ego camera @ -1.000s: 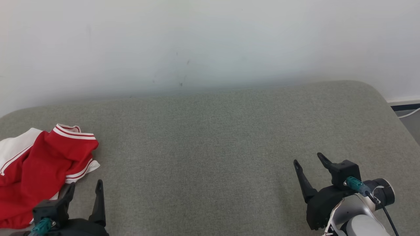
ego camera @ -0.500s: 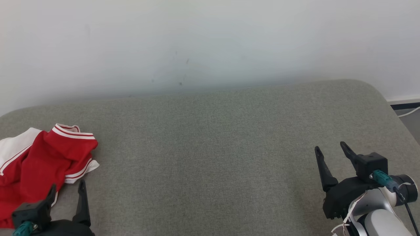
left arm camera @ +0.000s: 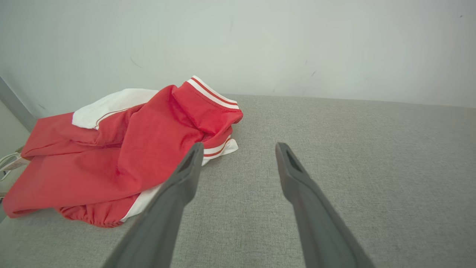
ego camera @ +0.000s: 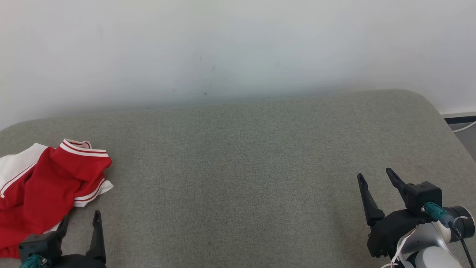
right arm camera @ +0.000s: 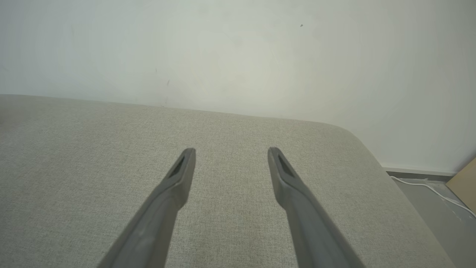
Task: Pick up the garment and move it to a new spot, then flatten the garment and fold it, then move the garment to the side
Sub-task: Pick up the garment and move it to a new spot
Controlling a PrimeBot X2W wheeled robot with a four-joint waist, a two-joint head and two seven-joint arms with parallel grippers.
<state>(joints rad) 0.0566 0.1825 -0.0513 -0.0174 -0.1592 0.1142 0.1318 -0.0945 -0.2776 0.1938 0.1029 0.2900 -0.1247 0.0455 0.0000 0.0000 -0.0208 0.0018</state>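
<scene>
Grey pad (ego camera: pixel 238 156) against white wall (ego camera: pixel 238 48). Garment (ego camera: pixel 48 182) crumpled at pad's left end, partly past head view's edge. Left gripper (ego camera: pixel 81 216) just beside it, fingers spread, empty. Right gripper (ego camera: pixel 374 173) far right, fingers spread, empty. Risk: pinching one loose layer, so garment unfurls and drags off left edge. Open room across pad's middle; right corner rounds off.

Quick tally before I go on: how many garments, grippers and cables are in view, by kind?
Garments: 1, the red and white garment, bunched at the left end of the grey pad.
Grippers: 2, left gripper and right gripper, both open, empty.
Cables: at least 2, a white cable on the floor and a black cable on the right gripper.
Total: at least 5.
</scene>
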